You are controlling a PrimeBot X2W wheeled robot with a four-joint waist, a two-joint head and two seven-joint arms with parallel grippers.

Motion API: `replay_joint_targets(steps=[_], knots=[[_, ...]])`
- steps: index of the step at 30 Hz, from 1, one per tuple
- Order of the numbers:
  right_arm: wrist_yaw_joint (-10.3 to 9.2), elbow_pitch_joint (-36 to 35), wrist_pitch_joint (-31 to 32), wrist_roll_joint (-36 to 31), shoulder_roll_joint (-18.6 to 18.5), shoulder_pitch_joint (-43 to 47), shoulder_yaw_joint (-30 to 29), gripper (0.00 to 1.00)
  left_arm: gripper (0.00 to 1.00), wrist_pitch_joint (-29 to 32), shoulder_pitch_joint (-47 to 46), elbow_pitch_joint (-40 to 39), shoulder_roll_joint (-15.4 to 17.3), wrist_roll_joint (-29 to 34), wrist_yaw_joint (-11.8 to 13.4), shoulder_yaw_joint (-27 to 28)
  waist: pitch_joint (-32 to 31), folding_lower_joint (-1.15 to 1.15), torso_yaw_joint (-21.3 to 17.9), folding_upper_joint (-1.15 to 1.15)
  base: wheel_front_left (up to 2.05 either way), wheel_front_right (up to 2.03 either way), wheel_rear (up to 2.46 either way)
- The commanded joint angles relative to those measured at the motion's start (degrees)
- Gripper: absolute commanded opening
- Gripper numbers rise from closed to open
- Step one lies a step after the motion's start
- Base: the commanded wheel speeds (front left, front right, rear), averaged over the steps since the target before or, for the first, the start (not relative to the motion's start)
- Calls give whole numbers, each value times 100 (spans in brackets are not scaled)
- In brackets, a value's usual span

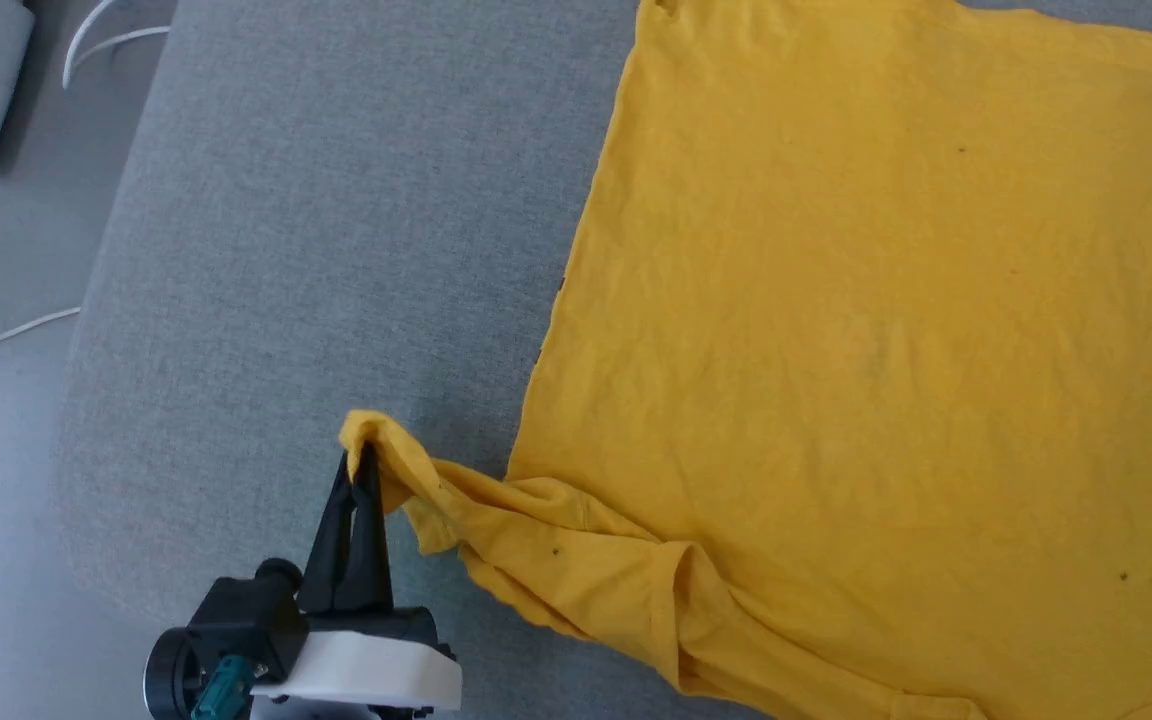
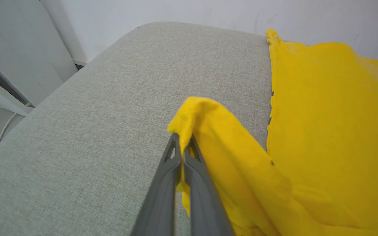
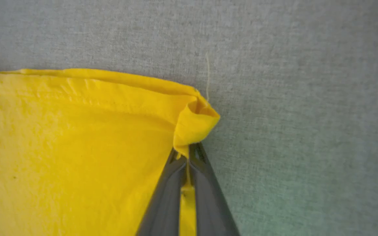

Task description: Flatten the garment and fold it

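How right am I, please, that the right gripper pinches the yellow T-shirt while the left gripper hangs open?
One slip: the left gripper is shut on the T-shirt too, as the left wrist view shows. The right gripper does pinch it.

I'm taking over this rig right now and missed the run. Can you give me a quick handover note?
Left gripper: shut on a bunched end of the T-shirt, over the grey cushion.
Right gripper: shut on a hemmed corner of the shirt.
Shirt: plain side up, mostly spread flat, crumpled near the left gripper.
Done: both grips taken. Left: pull it flat, then fold.
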Motion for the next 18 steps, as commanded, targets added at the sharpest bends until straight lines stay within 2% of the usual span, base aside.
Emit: replay_joint_targets(steps=[1,6,11,15,18], knots=[[-5,268,95,-70,289,487,93,0,0,-44,-130,49,-8,19,-18,-2,-66,1,-19,0,0,0,0],[-5,-287,-452,20,337,539,331,0,0,-51,-129,118,37,5,3,47,-444,1,-178,0,0,0,0],[-5,-1212,-880,317,101,976,1030,0,0,96,-36,202,152,-20,46,115,-1092,1,-496,0,0,0,0],[-5,-2041,-1064,659,-298,1627,1524,0,0,269,150,180,265,-32,141,198,-1643,1,-800,0,0,0,0],[-5,-2696,-1119,873,-687,2267,1688,0,0,398,338,109,345,-62,247,303,-1961,1,-1054,0,0,0,0]])
